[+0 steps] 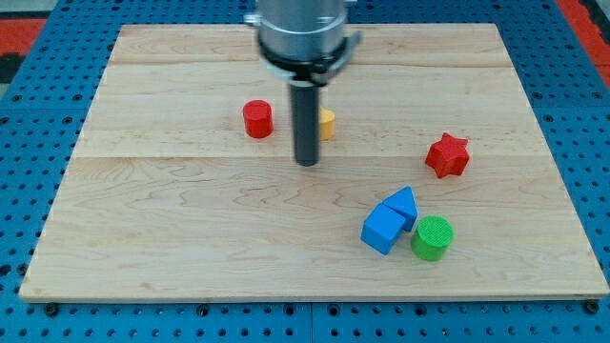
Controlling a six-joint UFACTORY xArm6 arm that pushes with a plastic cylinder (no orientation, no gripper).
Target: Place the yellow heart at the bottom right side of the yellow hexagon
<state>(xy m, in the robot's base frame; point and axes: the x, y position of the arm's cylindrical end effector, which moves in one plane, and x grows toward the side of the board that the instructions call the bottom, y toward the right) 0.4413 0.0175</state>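
Note:
Only one yellow block shows, mostly hidden behind the rod, near the board's upper middle; its shape cannot be made out. No second yellow block is visible. My tip rests on the board just below and left of that yellow block, close to it. A red cylinder stands to the left of the rod.
A red star lies at the right. A blue cube, a blue triangular block and a green cylinder cluster at the lower right. The wooden board lies on a blue perforated table.

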